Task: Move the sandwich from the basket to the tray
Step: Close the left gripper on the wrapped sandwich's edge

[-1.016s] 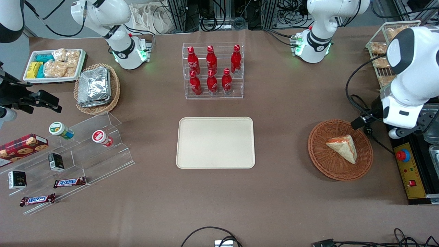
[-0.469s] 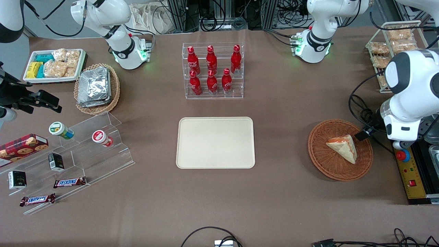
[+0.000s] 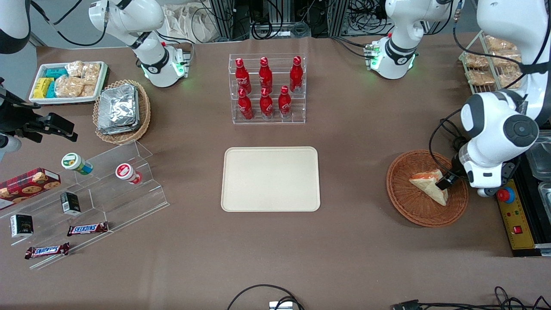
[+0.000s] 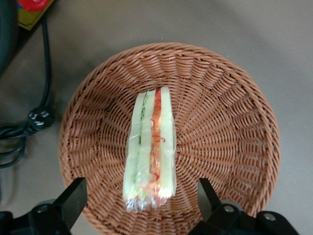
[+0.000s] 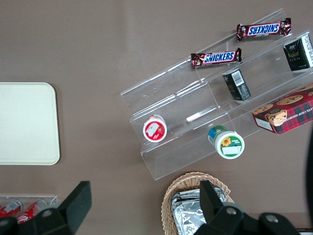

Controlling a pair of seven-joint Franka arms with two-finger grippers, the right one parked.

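Observation:
The sandwich (image 3: 428, 186), a wrapped white-bread wedge with red and green filling (image 4: 149, 152), lies in the reddish-brown wicker basket (image 3: 404, 202) toward the working arm's end of the table. My gripper (image 4: 142, 200) hangs open above the basket (image 4: 220, 117), its two black fingers (image 4: 73, 198) straddling the sandwich's wrapped end without touching it. In the front view the gripper (image 3: 445, 181) sits over the sandwich's right end, partly covering it. The cream tray (image 3: 270, 179) lies bare at the table's middle.
A clear rack of red bottles (image 3: 267, 88) stands farther from the front camera than the tray. A black cable (image 3: 443, 129) loops beside the basket. A yellow control box with a red button (image 3: 510, 206) lies at the table edge by the basket.
The working arm has swung down and in over the basket. Its gripper went from beside the rim to above the sandwich. The sandwich and basket have not moved.

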